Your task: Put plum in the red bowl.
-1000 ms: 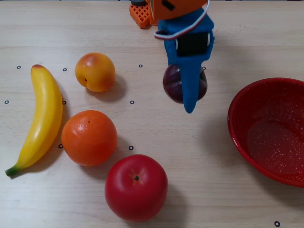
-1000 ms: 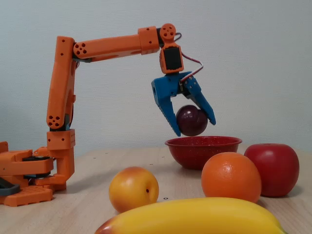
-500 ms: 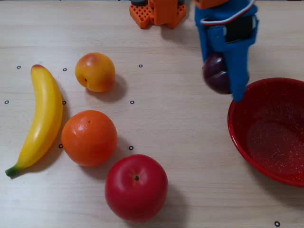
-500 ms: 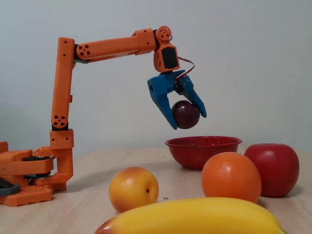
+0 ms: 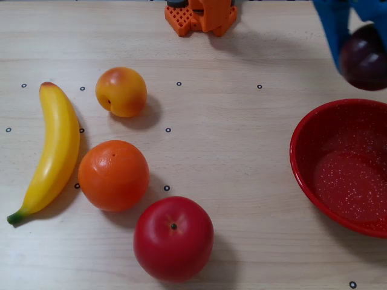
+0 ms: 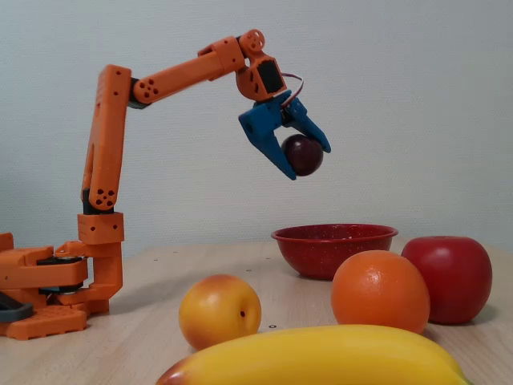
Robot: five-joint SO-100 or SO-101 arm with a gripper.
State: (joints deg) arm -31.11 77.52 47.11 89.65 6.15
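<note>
Blue end effector [image 6: 303,164] pinching the plum [image 6: 304,154] between its two fingers, held high in the air, well above the table [image 5: 242,157]. In the overhead view, plum [image 5: 364,55] near the far right edge, just beyond the far rim of the red bowl [image 5: 302,169]; not yet over the bowl's hollow. In the fixed view, plum up and slightly left of the red bowl [image 6: 333,249], well apart in height.

Deciding relation: bowl lies below the held plum and toward the near edge in the overhead view. Judged next: a short carry over the bowl's middle, a lowering, then a release. Dropped from this height and place, likely to strike the rim or roll off the right edge.

Counted: one plum, one red bowl, one peach [image 5: 121,91], one orange [image 5: 113,175], one red apple [image 5: 173,238], one banana [image 5: 53,151], all four resting on the left half of the table. One orange arm base [image 5: 199,15] at the far edge.
</note>
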